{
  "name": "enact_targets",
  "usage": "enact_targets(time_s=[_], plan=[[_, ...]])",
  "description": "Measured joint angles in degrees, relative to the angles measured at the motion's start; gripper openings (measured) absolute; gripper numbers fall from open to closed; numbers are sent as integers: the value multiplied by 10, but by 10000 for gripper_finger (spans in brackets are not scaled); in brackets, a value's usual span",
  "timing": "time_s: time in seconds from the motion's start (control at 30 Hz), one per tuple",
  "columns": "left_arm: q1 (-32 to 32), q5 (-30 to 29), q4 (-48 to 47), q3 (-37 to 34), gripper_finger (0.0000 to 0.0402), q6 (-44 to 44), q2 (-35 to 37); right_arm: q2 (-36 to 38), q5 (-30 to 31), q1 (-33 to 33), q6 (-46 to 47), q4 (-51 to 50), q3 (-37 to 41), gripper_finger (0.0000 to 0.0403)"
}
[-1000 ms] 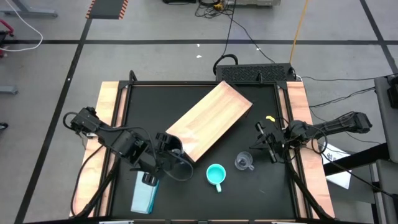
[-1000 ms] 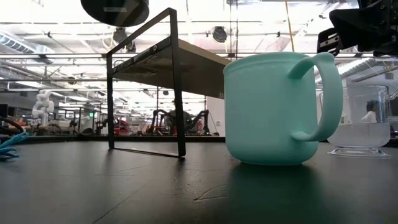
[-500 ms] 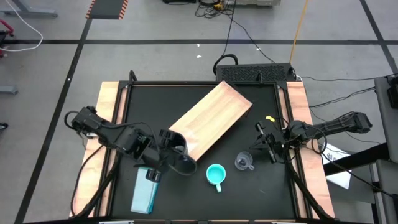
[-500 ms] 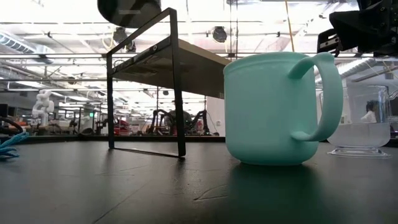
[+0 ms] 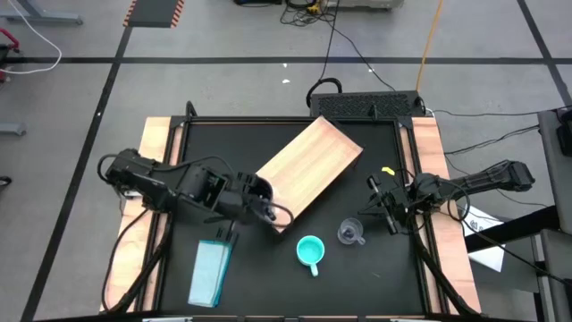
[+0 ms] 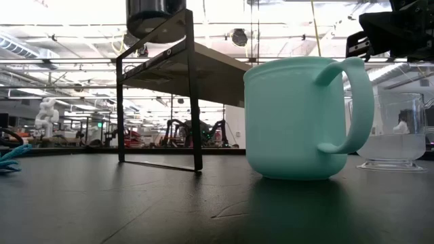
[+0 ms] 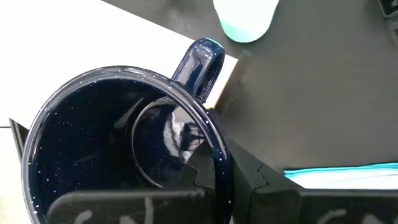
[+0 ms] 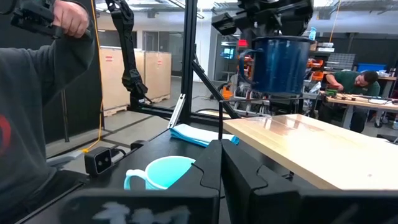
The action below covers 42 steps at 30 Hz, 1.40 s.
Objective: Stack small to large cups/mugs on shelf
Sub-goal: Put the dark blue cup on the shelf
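Teal mug [image 5: 310, 251] & clear cup [image 5: 349, 234] sitting on table w/ right gripper [image 5: 382, 206] nearby, fingers together. Left gripper [image 5: 253, 199] pinching navy mug [image 7: 124, 146] by rim, hovering over shelf [image 5: 308, 171] end; looks heavy, glossy, slip-prone.
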<state>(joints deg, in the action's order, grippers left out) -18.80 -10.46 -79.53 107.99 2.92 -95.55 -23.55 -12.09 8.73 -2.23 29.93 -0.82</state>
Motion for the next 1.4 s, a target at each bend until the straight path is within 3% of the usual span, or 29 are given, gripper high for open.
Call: enact_targets(time_s=[0.87, 1.4], plan=[[29, 18, 9, 14, 15, 54, 0, 0, 0, 0, -1, 0, 0, 0], [109, 60, 58, 14, 15, 124, 0, -1, 0, 0, -6, 0, 0, 0]])
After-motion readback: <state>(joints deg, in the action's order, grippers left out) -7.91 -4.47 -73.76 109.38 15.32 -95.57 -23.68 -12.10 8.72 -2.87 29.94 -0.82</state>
